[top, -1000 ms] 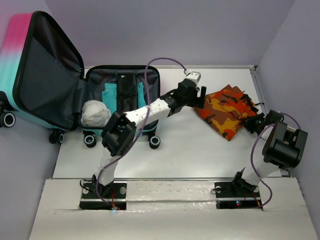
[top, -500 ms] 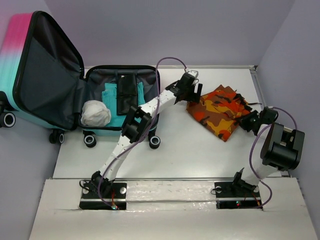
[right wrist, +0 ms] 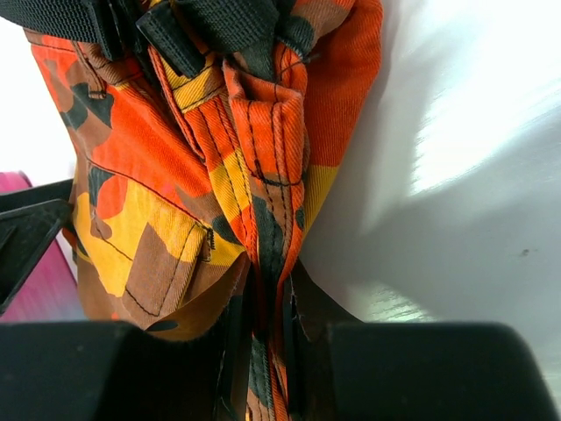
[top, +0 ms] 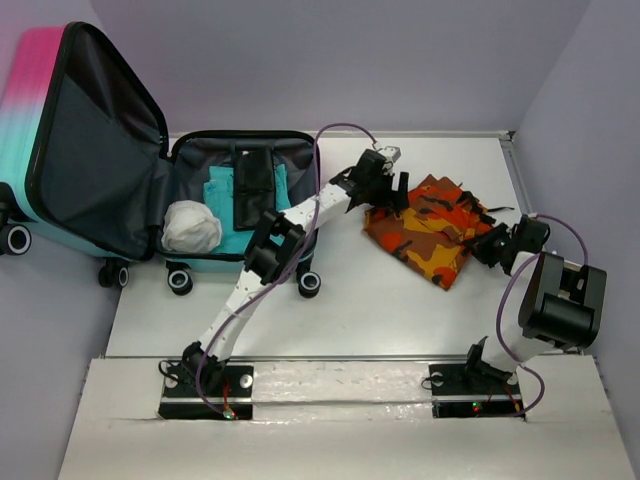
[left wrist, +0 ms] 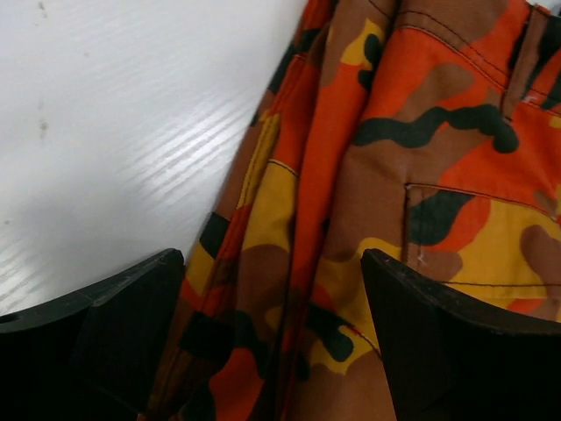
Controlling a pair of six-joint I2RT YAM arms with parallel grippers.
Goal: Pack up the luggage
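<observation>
Orange camouflage cloth (top: 425, 235), perhaps trousers, pink-teal luggage (top: 22, 120)

Top external: high above and behind both arm bases, facing steeply down; takes in the whole tabletop (top: 350, 300), with the open luggage (top: 95, 150) at far left.
Left wrist: very close, looking down past the left end effector (left wrist: 272, 263) onto the orange camouflage garment (left wrist: 394, 175).
Right wrist: equally close, looking along the right end effector (right wrist: 263, 324).
Shared: all three views show that garment.

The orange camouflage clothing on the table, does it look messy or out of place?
Slightly. The camouflage garment lies rumpled outside the open luggage, one edge bunched into a ridge and pinched in the right tool. Nothing looks spilled or damaged.
</observation>
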